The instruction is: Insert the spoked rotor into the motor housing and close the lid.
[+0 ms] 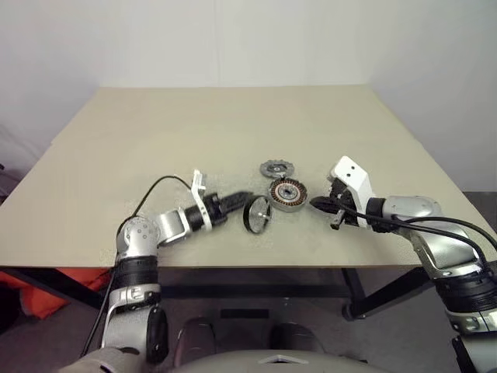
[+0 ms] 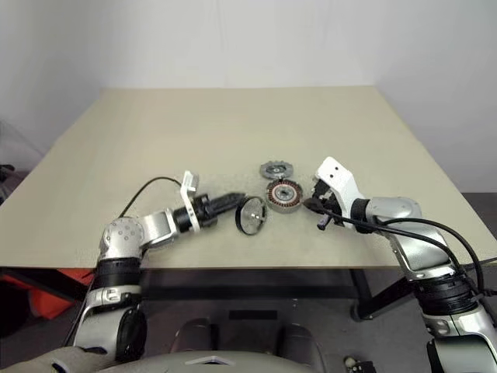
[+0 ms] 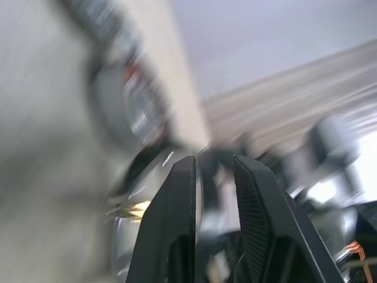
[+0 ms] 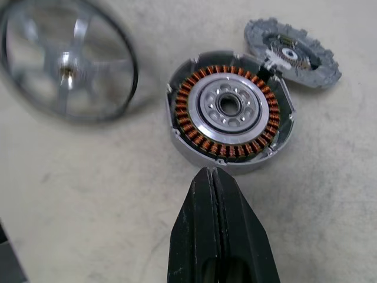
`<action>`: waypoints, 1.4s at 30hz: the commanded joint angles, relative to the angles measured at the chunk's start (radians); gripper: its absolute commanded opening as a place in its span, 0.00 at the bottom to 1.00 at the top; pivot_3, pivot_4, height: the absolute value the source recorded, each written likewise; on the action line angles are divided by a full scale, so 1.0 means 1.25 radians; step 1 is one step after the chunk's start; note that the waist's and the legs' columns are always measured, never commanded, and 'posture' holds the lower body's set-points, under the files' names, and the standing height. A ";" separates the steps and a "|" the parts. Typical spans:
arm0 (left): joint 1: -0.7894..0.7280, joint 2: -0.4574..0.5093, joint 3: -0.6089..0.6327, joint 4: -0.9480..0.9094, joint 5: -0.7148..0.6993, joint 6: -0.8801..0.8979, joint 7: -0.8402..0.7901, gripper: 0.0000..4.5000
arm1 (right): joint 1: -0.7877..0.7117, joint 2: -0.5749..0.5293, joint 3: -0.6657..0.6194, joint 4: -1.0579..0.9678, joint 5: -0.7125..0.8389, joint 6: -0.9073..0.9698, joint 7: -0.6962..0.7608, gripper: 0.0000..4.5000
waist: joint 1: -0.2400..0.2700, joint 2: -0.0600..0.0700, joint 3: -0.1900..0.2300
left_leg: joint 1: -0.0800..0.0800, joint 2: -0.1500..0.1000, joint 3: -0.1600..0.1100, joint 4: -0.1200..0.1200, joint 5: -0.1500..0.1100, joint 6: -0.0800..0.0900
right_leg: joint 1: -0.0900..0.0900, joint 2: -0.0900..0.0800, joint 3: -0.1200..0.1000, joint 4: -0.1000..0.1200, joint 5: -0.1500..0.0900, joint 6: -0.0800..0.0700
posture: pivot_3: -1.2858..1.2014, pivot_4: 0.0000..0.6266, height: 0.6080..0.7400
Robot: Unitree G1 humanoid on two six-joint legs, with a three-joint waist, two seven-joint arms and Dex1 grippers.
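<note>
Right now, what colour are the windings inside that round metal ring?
Reddish copper windings, clearest in the right wrist view.

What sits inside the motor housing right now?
Inside the motor housing: a ring of copper windings around a silver centre with a dark bore. No rotor; the spoked rotor is in the left tool. Below the windings is hidden.

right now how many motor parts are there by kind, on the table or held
spoked rotor: 1, held on edge in the left end effector
motor housing with copper windings: 1, on the table
lid with notched edge: 1, on the table just behind the housing
total: 3
</note>
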 commanded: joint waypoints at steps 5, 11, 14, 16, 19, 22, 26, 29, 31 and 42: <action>-0.069 -0.064 0.009 0.035 -0.022 -0.035 0.047 0.23 | -0.012 -0.002 0.005 -0.011 -0.024 -0.025 -0.004 0.00 | 0.001 0.000 0.000 | -0.002 0.000 0.000 0.000 -0.001 0.002 | 0.000 0.000 0.000 -0.001 0.000 0.000 | 0.52 0.00 1.00; -0.052 -0.047 -0.010 0.024 -0.021 -0.029 0.041 0.23 | -0.009 0.002 0.002 -0.016 -0.022 -0.021 -0.011 0.00 | 0.000 0.000 0.000 | -0.002 0.001 0.000 0.000 -0.002 0.003 | 0.000 0.000 0.000 -0.002 0.000 0.000 | 0.52 0.00 1.00; -0.049 -0.031 -0.009 0.022 -0.022 -0.032 0.040 0.23 | -0.011 0.008 0.005 -0.016 -0.020 -0.021 -0.014 0.00 | 0.000 0.000 0.000 | -0.001 0.001 0.000 0.000 -0.002 0.003 | 0.000 0.000 0.000 -0.002 0.000 0.000 | 0.52 0.00 1.00; -0.046 -0.023 -0.010 0.017 -0.021 -0.039 0.039 0.23 | -0.014 0.013 0.006 -0.015 -0.019 -0.021 -0.016 0.00 | 0.000 0.000 0.000 | -0.001 0.001 0.000 0.000 -0.002 0.003 | 0.000 0.000 0.000 -0.002 0.000 0.000 | 0.52 0.00 1.00; -0.036 -0.025 0.007 0.001 -0.033 -0.053 0.055 0.23 | -0.022 0.020 0.007 -0.010 -0.021 -0.021 -0.018 0.00 | 0.000 0.000 0.000 | -0.001 0.001 0.000 0.000 -0.002 0.003 | 0.000 0.000 0.000 -0.002 0.000 0.000 | 0.52 0.00 1.00; -0.009 -0.029 0.016 -0.034 -0.041 -0.066 0.068 0.23 | -0.026 0.027 0.011 -0.008 -0.022 -0.021 -0.020 0.00 | -0.001 0.000 0.000 | -0.001 0.002 0.000 0.000 -0.002 0.003 | 0.000 0.000 0.000 -0.002 0.000 0.000 | 0.52 0.00 1.00; 0.054 -0.033 0.024 -0.083 -0.039 -0.077 0.108 0.23 | -0.034 0.040 0.018 -0.003 -0.024 -0.021 -0.024 0.00 | -0.002 0.000 0.000 | -0.001 0.002 0.000 0.000 -0.002 0.003 | 0.000 0.000 0.000 -0.002 0.000 0.000 | 0.52 0.00 1.00; 0.080 -0.033 0.034 -0.096 -0.065 -0.041 0.141 0.42 | -0.040 0.046 0.022 0.003 -0.026 -0.023 -0.025 0.00 | -0.003 0.000 0.000 | -0.001 0.002 0.000 0.000 -0.002 0.003 | 0.000 0.000 0.000 -0.002 0.000 0.000 | 0.52 0.00 1.00; 0.089 -0.032 0.037 -0.097 -0.076 -0.025 0.156 0.57 | -0.046 0.047 0.024 0.010 -0.028 -0.026 -0.022 0.00 | -0.002 0.000 0.000 | -0.001 0.002 0.000 0.000 -0.002 0.003 | 0.000 0.000 0.000 -0.002 0.000 0.000 | 0.52 0.00 1.00; 0.094 -0.057 0.066 -0.049 -0.119 -0.015 0.222 0.57 | -0.065 0.051 0.032 0.030 -0.038 -0.033 -0.016 0.00 | -0.002 0.000 0.000 | -0.001 0.002 0.000 0.000 -0.002 0.003 | 0.000 0.000 0.000 -0.002 0.000 0.000 | 0.52 0.00 1.00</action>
